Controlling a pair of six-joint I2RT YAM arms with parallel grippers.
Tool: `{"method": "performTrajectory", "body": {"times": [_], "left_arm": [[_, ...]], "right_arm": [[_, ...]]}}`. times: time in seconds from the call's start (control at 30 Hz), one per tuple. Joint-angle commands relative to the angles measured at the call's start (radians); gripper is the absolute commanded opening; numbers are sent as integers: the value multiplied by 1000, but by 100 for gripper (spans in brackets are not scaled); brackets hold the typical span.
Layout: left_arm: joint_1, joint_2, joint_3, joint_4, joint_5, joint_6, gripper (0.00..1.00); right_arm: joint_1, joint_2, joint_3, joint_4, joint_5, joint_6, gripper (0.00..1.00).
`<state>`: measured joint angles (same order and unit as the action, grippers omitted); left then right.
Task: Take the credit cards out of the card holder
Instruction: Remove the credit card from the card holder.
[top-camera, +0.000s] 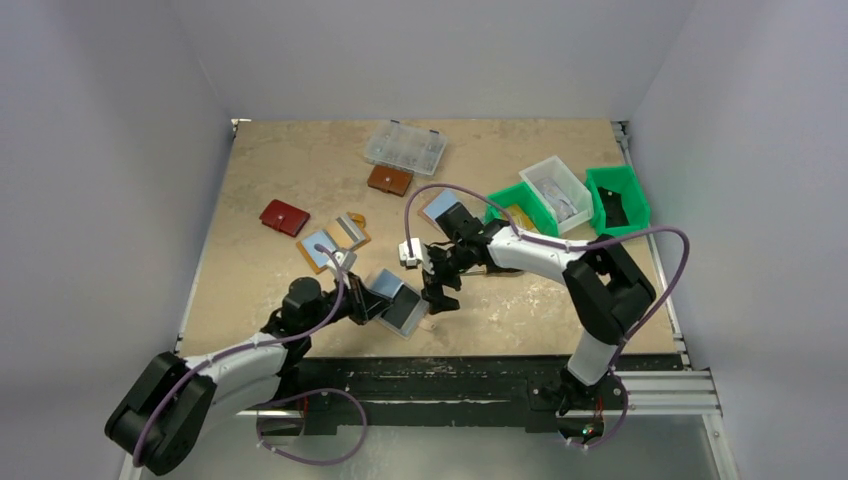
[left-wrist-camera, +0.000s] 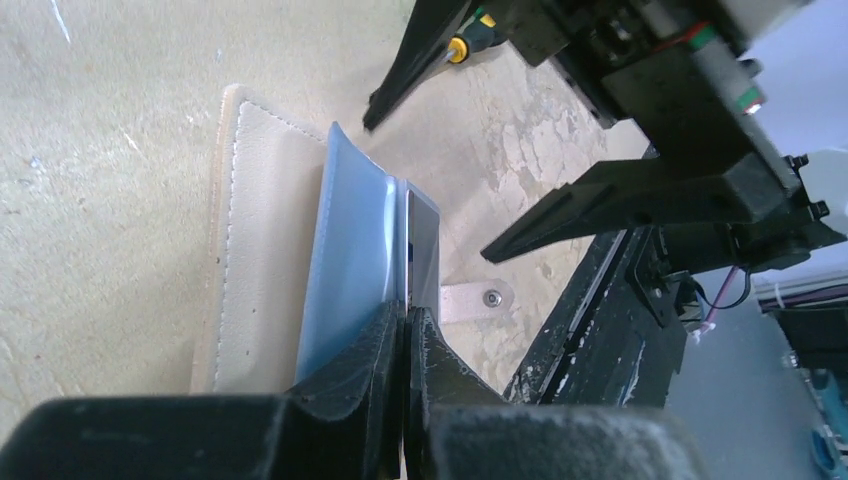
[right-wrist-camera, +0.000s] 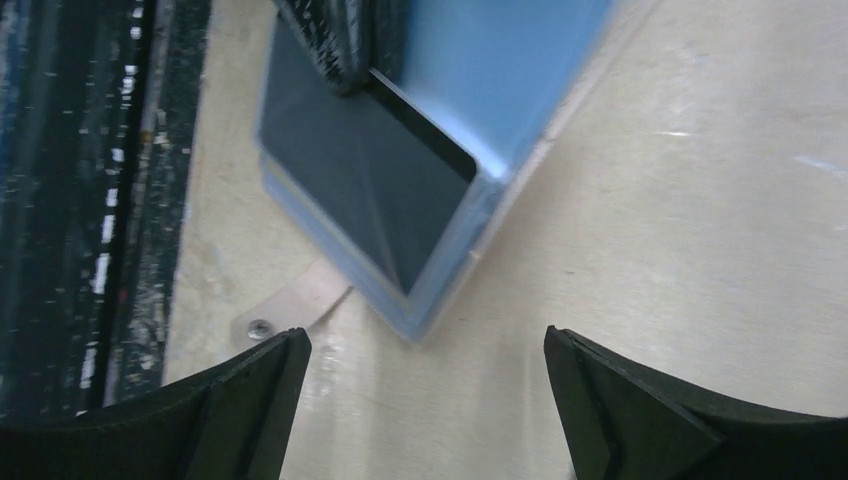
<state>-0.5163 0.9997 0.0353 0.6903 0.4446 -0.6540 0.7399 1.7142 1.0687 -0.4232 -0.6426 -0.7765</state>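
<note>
Tan tabletop carries the open card holder near its front edge; left gripper pinches its blue sleeve; right gripper hangs wide open just beside it.

Tan card holder lies open on the table, dark card in its blue pocket.

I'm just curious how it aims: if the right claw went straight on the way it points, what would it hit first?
Most likely the card holder: its blue corner, holding a dark card, lies straight ahead of the open right claw. Depth is unclear; it might touch the table first.
</note>
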Motion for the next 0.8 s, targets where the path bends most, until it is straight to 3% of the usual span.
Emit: {"method": "performTrajectory", "body": {"times": [0.0, 0.23, 0.43, 0.53, 0.67, 0.77], "left_arm": [[3, -98, -4, -33, 19, 117, 0], [-6, -144, -31, 3, 22, 118, 0], [-15, -133, -34, 54, 32, 102, 0], [-19, -133, -34, 71, 34, 95, 0], [-20, -136, -34, 71, 33, 88, 0], [-19, -142, -34, 64, 26, 84, 0]], "right_arm": [[7, 42, 48, -113, -162, 36, 99], [11, 103, 69, -97, -220, 90, 95], [15, 104, 59, -48, -252, 106, 76], [15, 107, 58, -37, -259, 114, 59], [14, 114, 57, -39, -257, 106, 25], [12, 116, 61, -51, -244, 90, 9]]}}
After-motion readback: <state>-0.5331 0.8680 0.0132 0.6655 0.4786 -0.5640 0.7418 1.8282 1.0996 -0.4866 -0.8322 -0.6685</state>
